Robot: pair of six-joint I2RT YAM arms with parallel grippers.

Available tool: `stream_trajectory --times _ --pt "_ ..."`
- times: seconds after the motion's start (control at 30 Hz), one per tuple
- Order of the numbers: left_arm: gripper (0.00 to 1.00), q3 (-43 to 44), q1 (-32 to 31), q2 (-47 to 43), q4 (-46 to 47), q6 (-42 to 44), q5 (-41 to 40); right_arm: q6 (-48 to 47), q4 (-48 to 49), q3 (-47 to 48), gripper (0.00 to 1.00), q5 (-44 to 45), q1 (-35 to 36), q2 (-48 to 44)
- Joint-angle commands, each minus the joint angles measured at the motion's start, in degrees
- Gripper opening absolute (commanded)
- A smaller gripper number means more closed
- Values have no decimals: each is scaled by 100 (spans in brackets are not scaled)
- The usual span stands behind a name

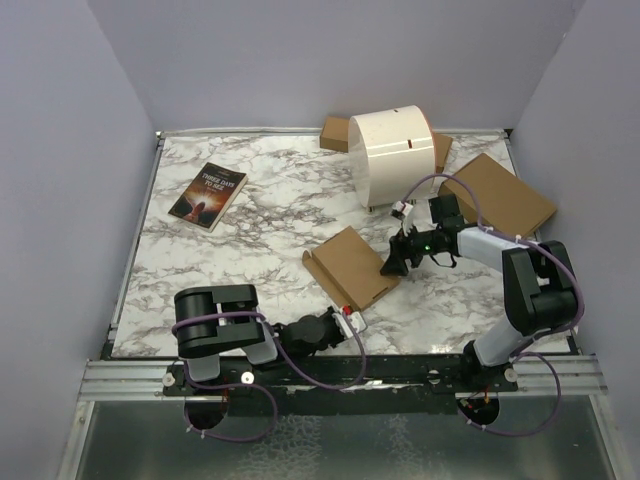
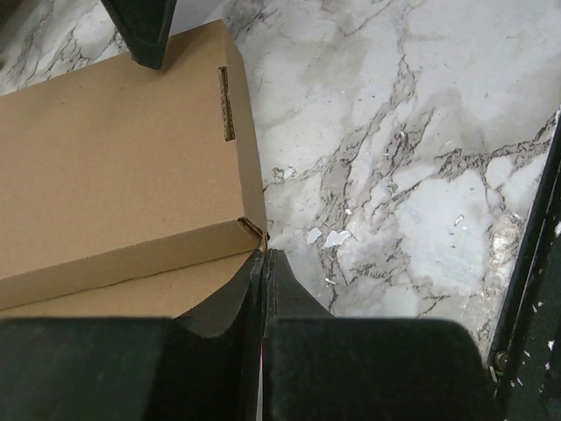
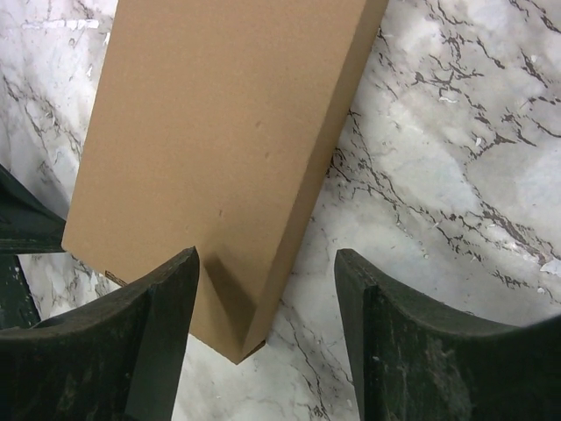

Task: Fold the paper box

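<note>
One paper box [image 1: 352,266] corner met the closed left gripper [image 2: 265,254], possibly pinched; the right gripper [image 3: 267,263] straddled another, wide.

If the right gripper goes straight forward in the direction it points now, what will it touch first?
Most likely the paper box: its near corner lies between the open fingers of the right gripper, just ahead. Whether the fingers pass above it is unclear.

plain brown paper box [image 1: 352,263], thin and flat, folded nearly closed, side flap out, lying mid marble table [image 1: 260,200]
</note>
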Motion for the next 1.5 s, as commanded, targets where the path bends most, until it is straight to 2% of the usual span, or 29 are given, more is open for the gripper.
stream_trajectory --times 0.0,0.47,0.8,1.03,1.47 --pt "0 -61 136 39 285 -443 -1 66 43 188 61 -37 -39 131" --pt "0 55 511 -82 -39 -1229 345 -22 -19 217 50 -38 -39 181" --pt "0 346 789 -346 -869 -1583 670 -228 -194 281 41 -301 -40 236" --pt "0 735 915 -382 -1760 -1790 857 -317 -262 289 38 -439 -39 229" --pt "0 1204 1027 -837 -2791 -2036 788 -440 -359 313 37 -511 30 258"
